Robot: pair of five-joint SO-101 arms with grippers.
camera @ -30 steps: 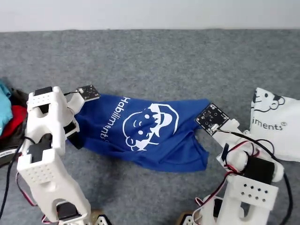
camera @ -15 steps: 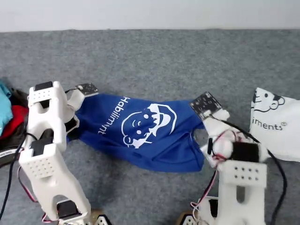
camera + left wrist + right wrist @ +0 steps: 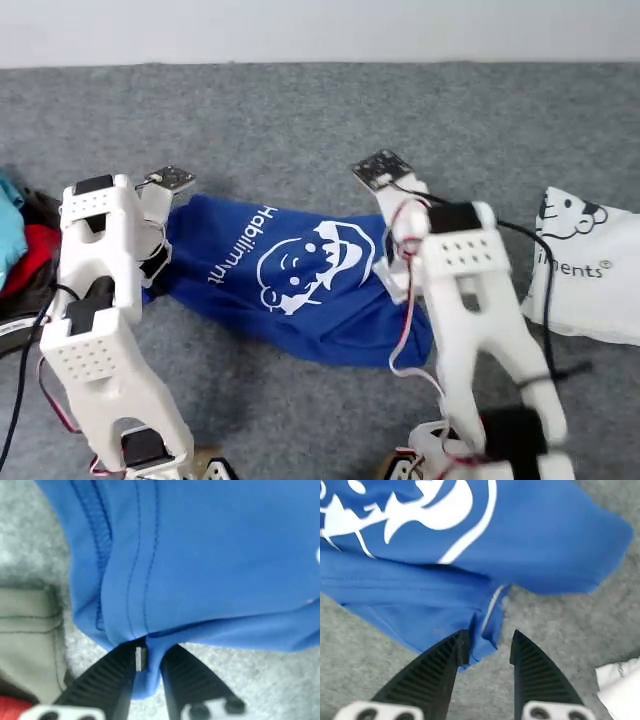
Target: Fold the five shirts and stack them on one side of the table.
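- The blue shirt [image 3: 330, 320] lies crumpled in the middle of the grey table [image 3: 300, 130], between the two arms, with its white printed face and lettering turned up.
- The left gripper [image 3: 152, 655] has its jaws pinched together on a stitched edge of the blue shirt [image 3: 200, 555], and a fold of cloth is squeezed between the black fingers [image 3: 107, 677].
- The left arm [image 3: 100, 290] stands at the end of the shirt nearest a pile of clothes [image 3: 25, 250] in teal, red and a dark colour.
- An olive cloth [image 3: 30, 630] and a bit of red cloth show just beside the left gripper.
- The right gripper [image 3: 490, 637] has its jaws apart; a folded edge of the blue shirt [image 3: 545, 540] lies in the gap, against one finger [image 3: 440, 667].
- The right arm [image 3: 455, 270] leans over the other end of the shirt.
- A white shirt [image 3: 590, 280] with dark print lies apart from the blue one on the right arm's side; its corner [image 3: 620, 680] shows near the right gripper.
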